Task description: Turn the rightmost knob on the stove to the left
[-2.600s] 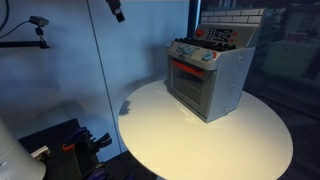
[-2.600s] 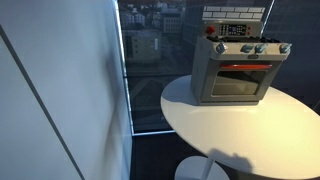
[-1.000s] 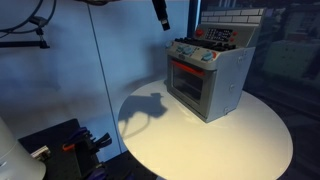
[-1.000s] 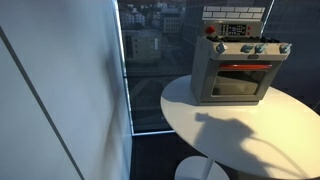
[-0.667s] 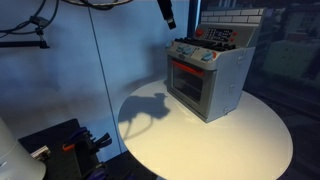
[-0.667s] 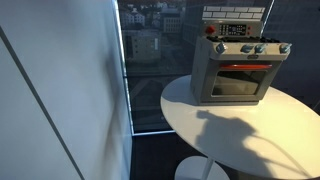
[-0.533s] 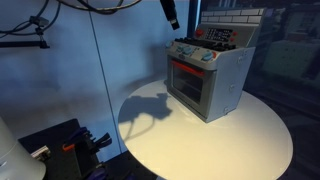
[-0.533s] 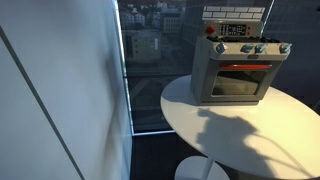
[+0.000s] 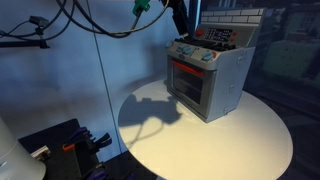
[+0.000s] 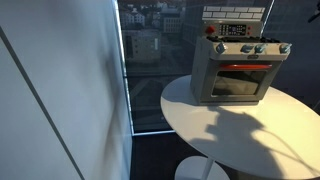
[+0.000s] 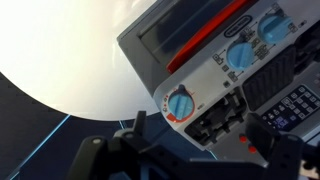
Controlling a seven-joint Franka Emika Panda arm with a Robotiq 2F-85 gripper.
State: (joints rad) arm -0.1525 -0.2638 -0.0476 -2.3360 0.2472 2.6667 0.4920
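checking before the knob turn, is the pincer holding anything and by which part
Nothing is held: the pincer hangs empty above the stove.

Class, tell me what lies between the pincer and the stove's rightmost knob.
Nothing but air. In an exterior view the pincer hangs higher than the stove, apart from the rightmost knob, with no object between them.

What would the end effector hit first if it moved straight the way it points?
Probably the stove, around its knob row, which lies right of centre in the wrist view; depth is unclear.
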